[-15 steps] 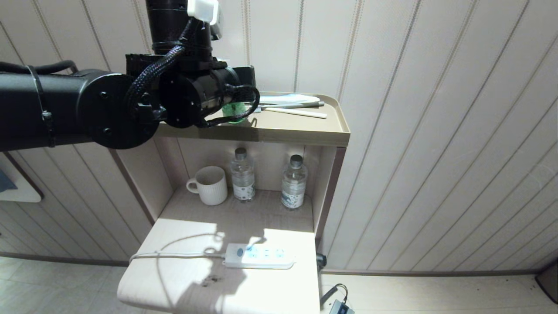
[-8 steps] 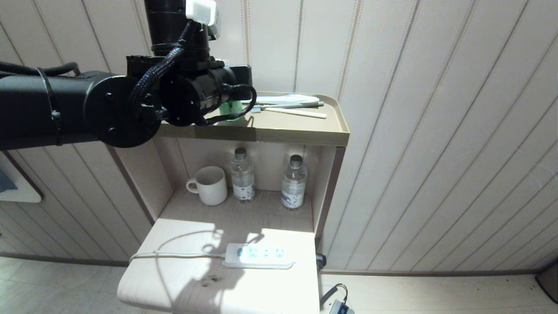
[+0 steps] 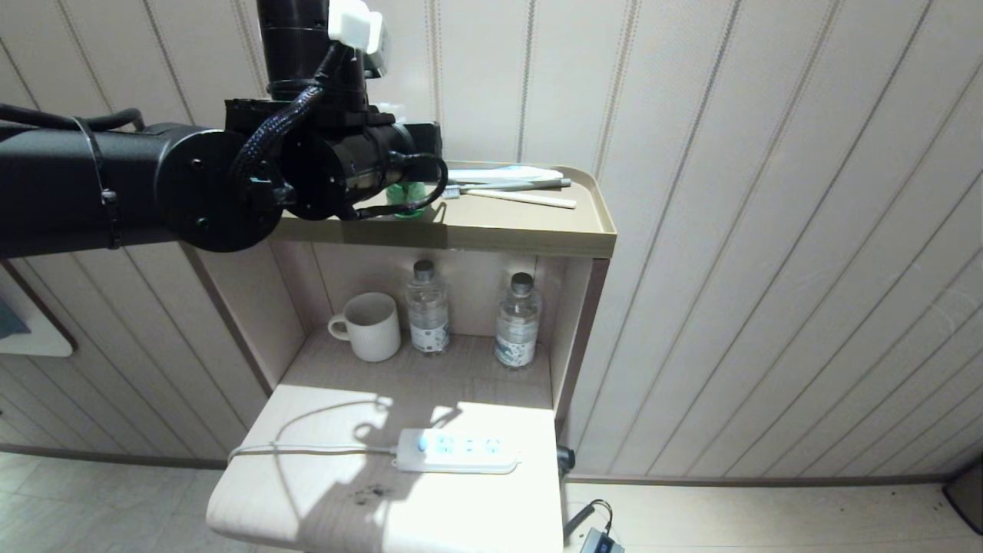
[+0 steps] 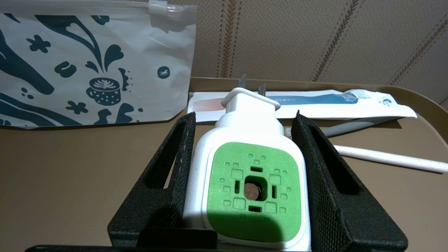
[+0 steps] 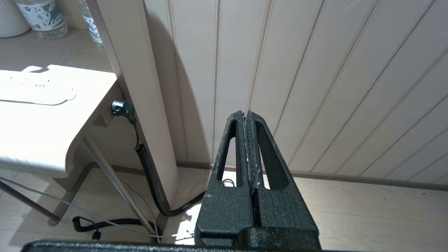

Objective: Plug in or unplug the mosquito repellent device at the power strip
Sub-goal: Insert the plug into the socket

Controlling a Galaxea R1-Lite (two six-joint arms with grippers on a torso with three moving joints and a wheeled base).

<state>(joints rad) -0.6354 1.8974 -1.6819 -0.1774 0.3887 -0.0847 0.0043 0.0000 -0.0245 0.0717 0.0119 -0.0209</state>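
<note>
On the upper tray [image 4: 434, 105], my left gripper [image 4: 245, 168] clamps the mosquito repellent device [image 4: 252, 189], prongs bare. Below that tray, the power strip [image 3: 458, 451] lies with empty sockets: unplugging and carry achieved, release outstanding

Tray shelf [image 3: 537, 230] (brown) bears a printed pouch [image 4: 87, 63]; tabletop [image 3: 307, 491] bears power strip [image 3: 458, 451].
</note>
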